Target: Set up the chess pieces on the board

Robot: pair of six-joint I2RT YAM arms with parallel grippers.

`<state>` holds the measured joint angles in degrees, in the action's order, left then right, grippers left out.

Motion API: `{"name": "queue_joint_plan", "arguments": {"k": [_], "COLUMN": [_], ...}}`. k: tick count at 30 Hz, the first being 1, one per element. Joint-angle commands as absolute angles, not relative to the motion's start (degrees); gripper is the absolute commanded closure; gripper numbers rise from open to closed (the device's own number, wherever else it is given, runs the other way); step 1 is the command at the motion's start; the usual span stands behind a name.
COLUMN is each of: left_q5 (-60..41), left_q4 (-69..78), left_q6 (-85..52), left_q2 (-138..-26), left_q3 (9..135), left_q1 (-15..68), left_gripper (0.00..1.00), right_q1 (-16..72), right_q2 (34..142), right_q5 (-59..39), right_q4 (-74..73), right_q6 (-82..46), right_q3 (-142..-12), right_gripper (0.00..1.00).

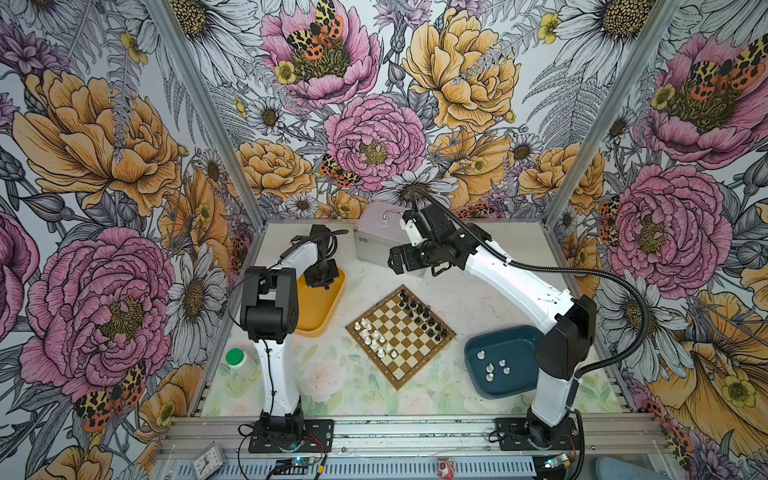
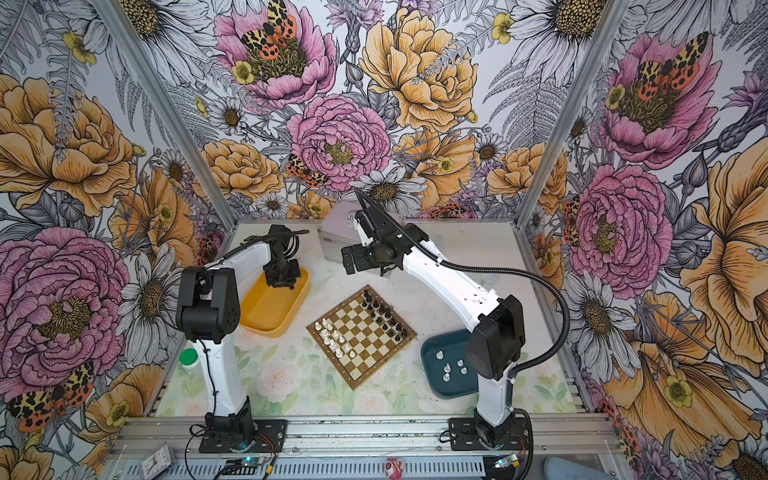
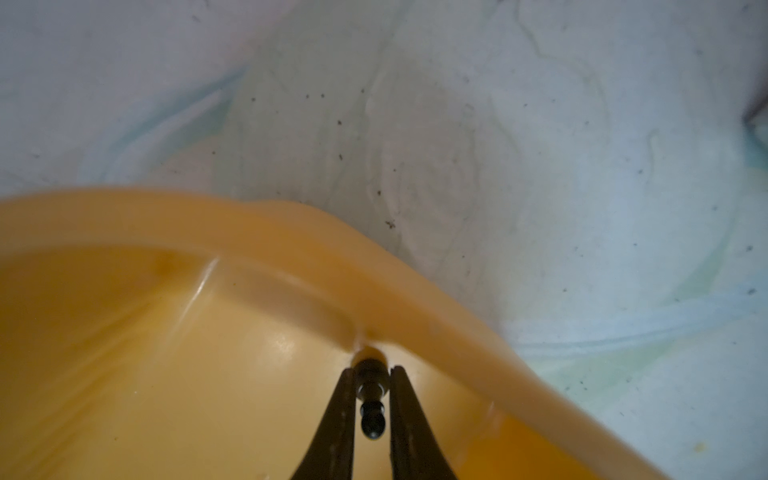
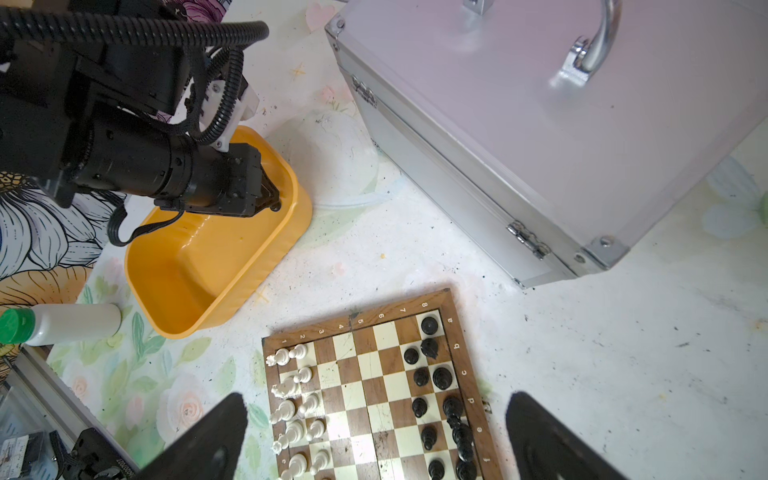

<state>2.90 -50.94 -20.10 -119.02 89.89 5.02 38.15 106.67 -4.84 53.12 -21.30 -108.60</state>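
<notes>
While lowered into the far end of the yellow tray (image 1: pixel 318 316), clamps the left gripper (image 3: pixel 372 370) on a single black piece (image 3: pixel 372 392). Presses both dark fingers (image 3: pixel 336 432) against its sides, close to the tray's curved wall, with the round head pointing back toward the wrist and the wider base toward the wall. Looks glossy and pawn-shaped, with a narrow neck under the knob. Cannot tell whether lifted off the tray floor or resting on it.

Holds the right gripper (image 4: pixel 376 399) spread wide with nothing between its fingers, above the table near the front of the silver case (image 4: pixel 540 145) and just past the board's far corner.

Shows the board (image 1: pixel 415 349) as a small chequered square of dark brown and cream inside a brown wooden rim. Sits cornerwise in both top views, flat on the table between the yellow tray and the dark teal tray (image 1: pixel 498 331), apart from both. Carries the white pieces (image 1: pixel 374 336) upright in two uneven rows along the edge nearer the left arm, filling only part of that side. Carries the black pieces (image 1: pixel 424 313) in two rows along the opposite edge.

Finds five more small white pieces (image 1: pixel 496 365) scattered on the floor of the teal tray, near the right arm's base.
</notes>
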Motion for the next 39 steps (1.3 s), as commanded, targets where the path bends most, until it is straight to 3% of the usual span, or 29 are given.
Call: {"name": "queue_joint_plan", "arguments": {"k": [1,8,18,27,39], "left_q5": [2.3,2.2,1.5,0.5,1.1], "left_q4": [-50.1,-50.4,-54.1,-56.9,-56.6], "left_q6": [-19.4,-18.8,-19.0,-22.1,-25.7], "left_q2": [-119.4,-118.5,-111.0,-104.9,-109.3], "left_q3": [90.3,89.8,90.6,92.5,94.8], "left_q1": [4.7,4.7,6.9,15.9,30.4], "left_gripper": [0.86,0.94,0.94,0.92,0.92], "right_q1": [37.7,37.3,37.2,37.3,37.9], "right_q2": [107.2,106.6,104.1,95.6,75.5], "right_q5": [-5.4,-5.2,-5.2,-1.9,3.7], "right_q4": [53.4,53.4,53.9,53.8,53.8], "right_q6": [-20.9,-21.0,-21.1,-22.1,-28.2], "right_q3": [-109.5,-109.1,-106.7,-97.7,-79.4], "right_gripper": [0.01,0.01,0.00,0.00,0.01]}}
